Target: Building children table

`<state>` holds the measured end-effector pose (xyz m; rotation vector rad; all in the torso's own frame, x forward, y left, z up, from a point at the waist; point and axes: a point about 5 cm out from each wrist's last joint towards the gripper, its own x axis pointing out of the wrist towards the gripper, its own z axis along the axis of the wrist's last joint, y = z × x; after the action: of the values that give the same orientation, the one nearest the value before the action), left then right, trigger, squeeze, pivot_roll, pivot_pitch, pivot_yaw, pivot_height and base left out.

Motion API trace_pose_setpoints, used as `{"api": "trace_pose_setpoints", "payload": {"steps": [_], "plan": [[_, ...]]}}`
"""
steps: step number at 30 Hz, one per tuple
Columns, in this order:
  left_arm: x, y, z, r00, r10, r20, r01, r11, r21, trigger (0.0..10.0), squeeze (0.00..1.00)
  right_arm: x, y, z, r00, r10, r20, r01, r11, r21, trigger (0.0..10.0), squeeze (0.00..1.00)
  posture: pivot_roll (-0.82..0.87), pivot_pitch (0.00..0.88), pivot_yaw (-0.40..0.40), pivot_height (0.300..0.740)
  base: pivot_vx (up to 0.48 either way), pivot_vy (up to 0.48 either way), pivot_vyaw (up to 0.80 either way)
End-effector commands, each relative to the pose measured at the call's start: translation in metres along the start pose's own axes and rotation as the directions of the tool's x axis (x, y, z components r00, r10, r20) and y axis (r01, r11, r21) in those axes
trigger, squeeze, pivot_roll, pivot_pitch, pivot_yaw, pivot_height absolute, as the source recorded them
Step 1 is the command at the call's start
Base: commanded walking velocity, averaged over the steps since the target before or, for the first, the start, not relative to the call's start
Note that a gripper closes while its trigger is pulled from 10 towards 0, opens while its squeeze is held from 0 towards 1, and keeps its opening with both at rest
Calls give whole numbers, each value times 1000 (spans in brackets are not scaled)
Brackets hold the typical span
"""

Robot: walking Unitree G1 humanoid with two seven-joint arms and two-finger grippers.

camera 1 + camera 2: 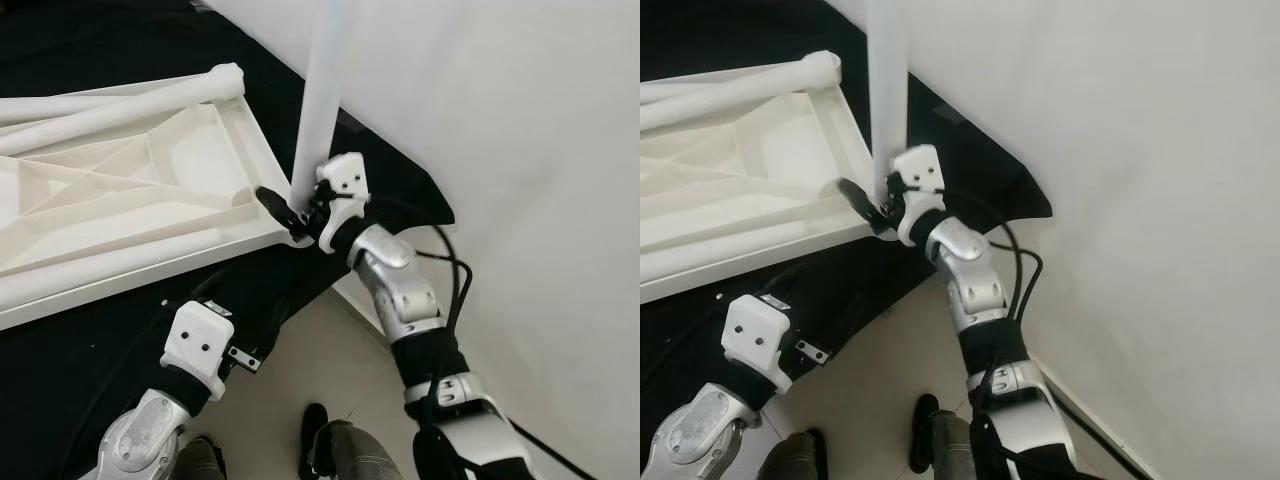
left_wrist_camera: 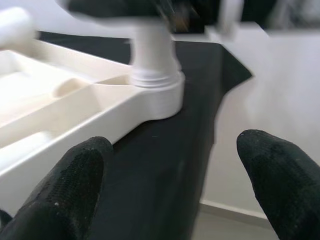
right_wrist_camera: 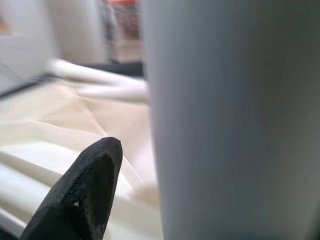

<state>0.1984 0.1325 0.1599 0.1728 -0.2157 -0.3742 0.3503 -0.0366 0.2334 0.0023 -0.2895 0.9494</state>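
Observation:
An upturned white table top (image 1: 130,190) lies on a black cloth (image 1: 60,360). A white table leg (image 1: 325,90) stands upright in its near right corner socket (image 2: 156,92). My right gripper (image 1: 292,207) is open around the leg's base, one black finger (image 3: 85,195) beside the leg (image 3: 230,120) in the right wrist view. My left gripper (image 2: 170,200) hovers low in front of that corner, open, with nothing between its fingers (image 2: 70,190). Its white wrist block (image 1: 200,345) sits below the table top's front edge.
Two loose white legs (image 1: 110,110) lie across the far side of the table top. A white wall (image 1: 520,150) rises close on the right. Beige floor (image 1: 310,360) shows beside the cloth, with dark feet (image 1: 315,435) at the bottom.

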Motion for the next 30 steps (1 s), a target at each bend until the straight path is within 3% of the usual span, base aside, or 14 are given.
{"api": "trace_pose_setpoints", "payload": {"steps": [1, 4, 9, 14, 16, 19, 20, 21, 22, 23, 30], "plan": [[-2, -3, -5, 1000, -4, -26, 4, 1000, -7, 10000, 0, 6, 12, 6, 980, 200, 22, -199, 979, -31, 10000, 0, 185, 264, -153, 740, 0, 0, 0], [-2, -3, -5, 1000, -2, -26, 2, 1000, -8, 10000, 0, 2, 9, 7, 918, 395, -37, -397, 912, -104, 10000, 0, 185, 264, -154, 740, 0, 0, 0], [-1, -3, -5, 1000, 2, -25, -2, 1000, -7, 10000, 0, -1, 2, 9, 859, 501, -108, -511, 852, -112, 10000, 0, 190, 263, -162, 740, 0, 0, 0], [0, -1, -4, 1000, 16, -18, -16, 1000, -5, 10000, 0, 6, -9, 13, 837, 538, -99, -544, 838, -37, 10000, 0, 203, 260, -167, 740, 0, 0, 0], [0, -1, -5, 1000, 18, -23, -18, 1000, 0, 10000, 0, 3, -10, 8, 787, 605, -119, -608, 794, 22, 10000, 0, 209, 257, -168, 740, 0, 0, 0], [-1, -1, -6, 999, 18, -26, -18, 1000, 2, 10000, 0, 1, -11, 5, 761, 638, -122, -637, 769, 50, 10000, 0, 210, 257, -166, 740, 0, 0, 0], [-1, -1, -6, 999, 18, -27, -18, 1000, 3, 10000, 0, 0, -11, 5, 757, 643, -118, -641, 765, 60, 8510, 0, 210, 257, -166, 740, 0, 0, 0], [-1, -1, -6, 999, 19, -27, -18, 1000, 3, 10000, 0, 0, -11, 4, 757, 644, -114, -641, 765, 65, 3843, 0, 211, 256, -163, 740, 0, 0, 0], [-1, 0, -6, 999, 19, -28, -19, 1000, 4, 10000, 0, 1, -11, 4, 755, 646, -111, -643, 763, 68, 3843, 0, 211, 256, -163, 740, 0, 0, 0], [-1, 0, -6, 999, 19, -28, -19, 1000, 5, 10000, 0, 0, -11, 4, 755, 647, -104, -643, 762, 71, 0, 0, 213, 255, -161, 740, 0, 0, 0], [-1, 0, -6, 999, 20, -31, -20, 1000, 6, 10000, 0, -3, -16, 1, 768, 635, -89, -630, 773, 74, 0, 0, 207, 255, -158, 740, 0, 0, 0]]}}
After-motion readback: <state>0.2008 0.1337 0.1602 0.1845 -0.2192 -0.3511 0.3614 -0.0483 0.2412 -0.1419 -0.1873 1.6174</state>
